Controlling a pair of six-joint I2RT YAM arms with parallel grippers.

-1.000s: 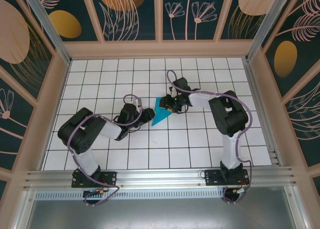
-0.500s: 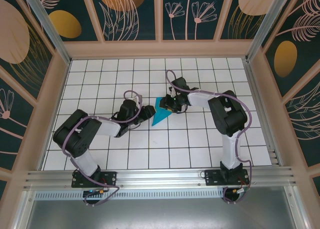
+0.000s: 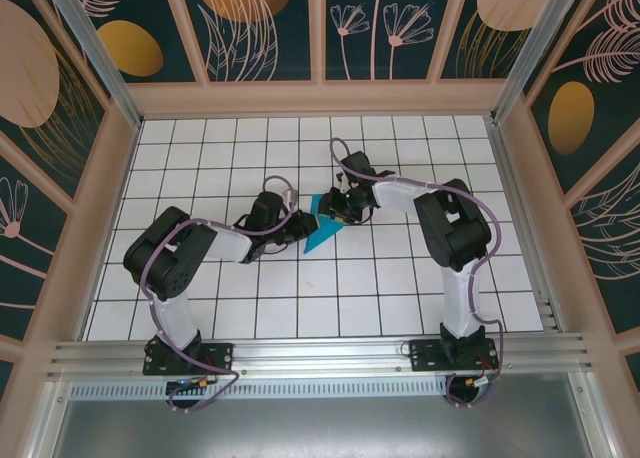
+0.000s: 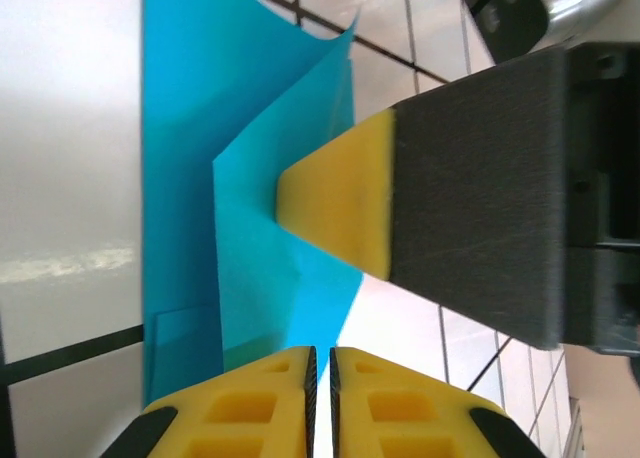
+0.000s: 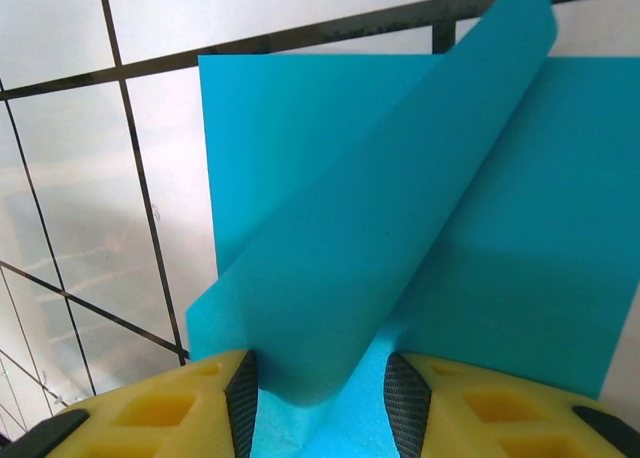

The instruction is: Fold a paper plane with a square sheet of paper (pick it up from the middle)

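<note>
Square sheet of paper [image 3: 320,234] lies partly folded on the white-tiled bench [image 3: 400,278], near its centre, with one flap [image 5: 400,228] raised off the flat layer. Left pincer [image 3: 297,224] is closed to a thin slit on the sheet's left edge. Right pincer [image 3: 336,206] stands open, straddling the raised flap. One yellow fingertip [image 4: 335,203] of the right pincer presses on the paper.

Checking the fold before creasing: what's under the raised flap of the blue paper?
The flat lower layer of the same square sheet of paper, resting on the white tiled table. The crease line is covered by the flap.
</note>
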